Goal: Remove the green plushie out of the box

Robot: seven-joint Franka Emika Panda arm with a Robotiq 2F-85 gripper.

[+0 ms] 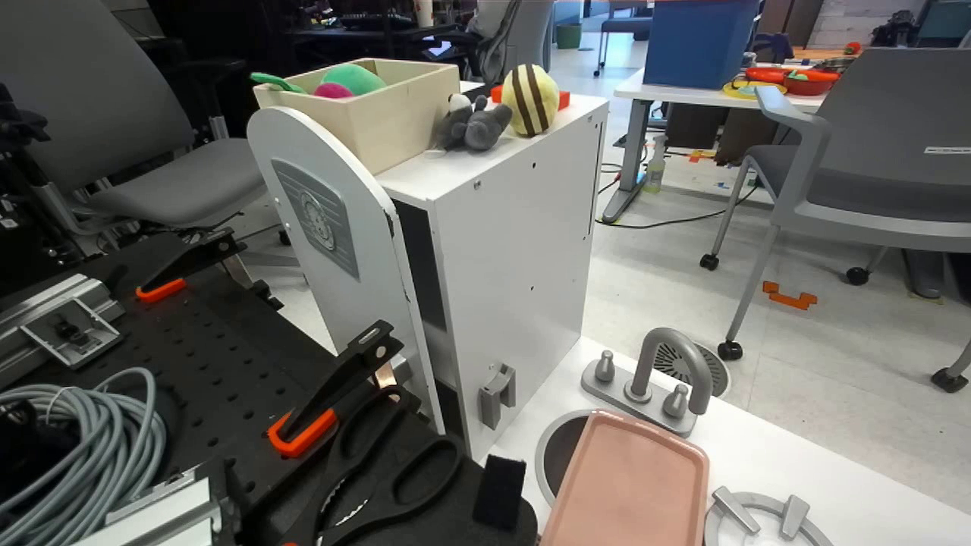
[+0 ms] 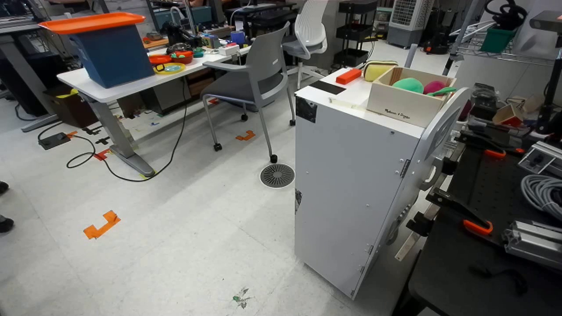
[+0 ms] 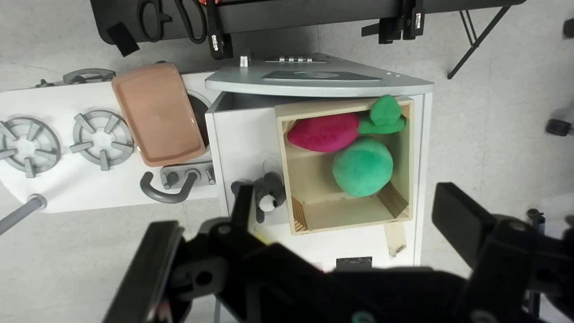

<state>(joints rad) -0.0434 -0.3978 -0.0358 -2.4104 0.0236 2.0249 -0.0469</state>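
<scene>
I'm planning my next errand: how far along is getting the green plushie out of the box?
Perhaps only lining up is done: the wrist view looks down into the wooden box. Nothing's in hand; the gripper stands open. Remaining: grasping and lifting out the green plushie, which lies inside.

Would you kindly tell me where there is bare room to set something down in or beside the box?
The box has bare floor between the green plushie, the pink plush and the wall beside the grey toy. Outside, the cabinet top is bare between that wall, the grey toy and the cabinet's edge. It is crowded where green and pink bunch together.
</scene>
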